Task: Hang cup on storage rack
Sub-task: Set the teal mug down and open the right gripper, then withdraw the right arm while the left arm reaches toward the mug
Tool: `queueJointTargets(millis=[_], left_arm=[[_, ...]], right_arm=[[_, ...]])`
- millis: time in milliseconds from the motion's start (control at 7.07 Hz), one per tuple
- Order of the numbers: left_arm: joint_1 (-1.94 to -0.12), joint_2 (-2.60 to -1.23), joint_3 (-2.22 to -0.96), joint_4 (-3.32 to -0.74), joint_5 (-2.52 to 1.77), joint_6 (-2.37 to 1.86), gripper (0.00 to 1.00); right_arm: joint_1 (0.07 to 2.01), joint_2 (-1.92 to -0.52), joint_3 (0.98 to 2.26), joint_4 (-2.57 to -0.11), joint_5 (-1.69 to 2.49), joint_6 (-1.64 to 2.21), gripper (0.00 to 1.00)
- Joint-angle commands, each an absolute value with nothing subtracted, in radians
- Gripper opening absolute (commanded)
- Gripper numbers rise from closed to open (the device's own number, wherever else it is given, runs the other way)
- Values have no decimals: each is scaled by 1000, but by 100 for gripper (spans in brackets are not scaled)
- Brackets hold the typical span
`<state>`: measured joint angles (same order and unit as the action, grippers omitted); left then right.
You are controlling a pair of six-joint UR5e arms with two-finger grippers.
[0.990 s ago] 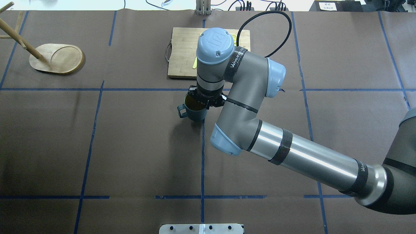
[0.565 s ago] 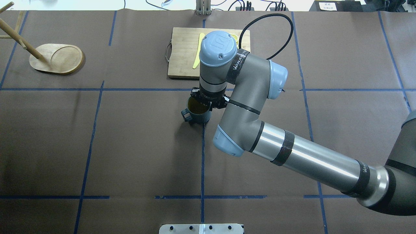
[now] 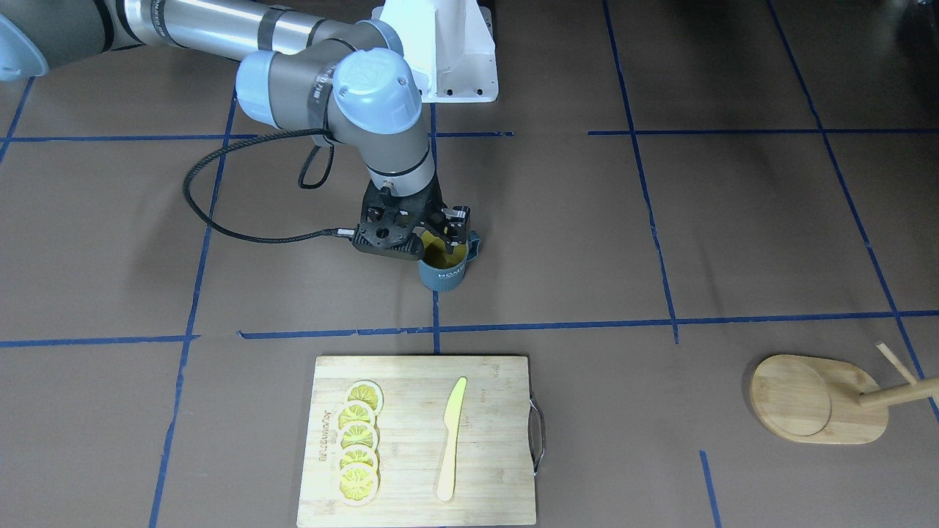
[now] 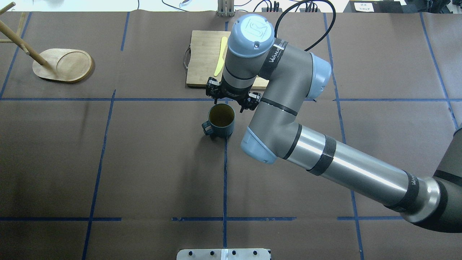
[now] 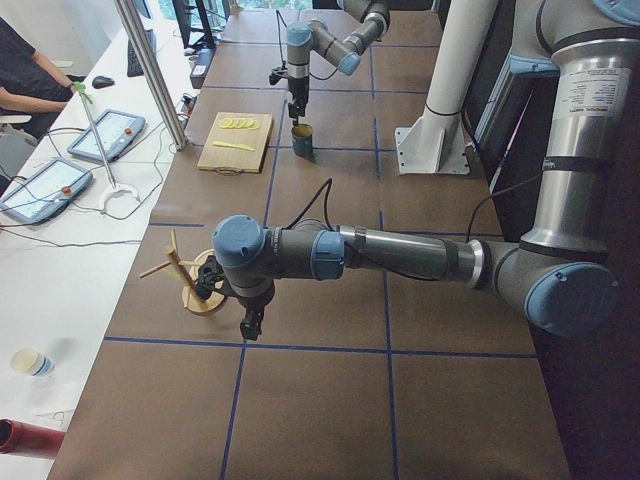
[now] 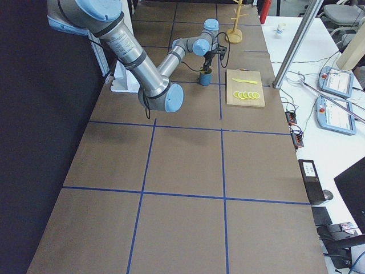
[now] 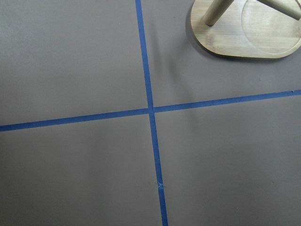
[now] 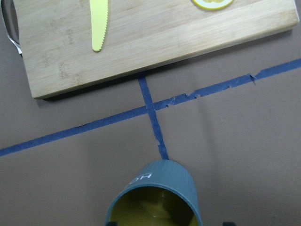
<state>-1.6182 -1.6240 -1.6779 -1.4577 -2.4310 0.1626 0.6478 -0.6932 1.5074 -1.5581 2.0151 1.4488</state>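
The cup (image 4: pixel 221 121), dark teal with a yellow inside, stands upright on the table near the middle, its handle toward the robot's left. It also shows in the front view (image 3: pixel 444 269) and at the bottom of the right wrist view (image 8: pixel 157 200). My right gripper (image 4: pixel 232 96) hangs open just above and behind its rim and holds nothing. The storage rack (image 4: pixel 63 65) stands at the far left, its post leaning out of frame; its base shows in the left wrist view (image 7: pixel 244 33). My left gripper (image 5: pixel 250 322) shows only in the left side view, near the rack, and I cannot tell whether it is open or closed.
A bamboo cutting board (image 4: pixel 202 61) with a metal handle lies just beyond the cup. It carries a yellow knife (image 3: pixel 451 436) and several lemon slices (image 3: pixel 358 440). Blue tape lines cross the brown table cover. The right arm's cable loops out to the side.
The right gripper has opened, let go of the cup and risen away toward the cutting board. The cup stays on the table, slightly right of where it was a second ago.
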Motion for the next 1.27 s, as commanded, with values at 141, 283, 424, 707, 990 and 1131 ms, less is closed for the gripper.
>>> queueJointTargets(millis=[141, 283, 424, 707, 990, 1131], left_arm=[[-1545, -1536, -1976, -1450, -2434, 164, 100], [-1492, -1536, -2059, -1451, -2434, 164, 100], [-1401, -1549, -2097, -1466, -2437, 147, 100], [-1242, -1620, -2075, -1540, -2424, 101, 100], [-1154, -1695, -1967, -1740, -2431, 8, 100], [-1113, -1709, -1894, -1920, -2428, -56, 100]], right_arm=[[753, -770, 1717, -1710, 2075, 1428, 100], [785, -838, 1788, -1715, 2091, 1401, 100], [826, -898, 1831, -1715, 2112, 1356, 100], [934, -1024, 1884, -1715, 2150, 1158, 100], [1055, -1162, 1888, -1713, 2190, 881, 100], [1122, -1223, 1881, -1713, 2222, 712, 100]])
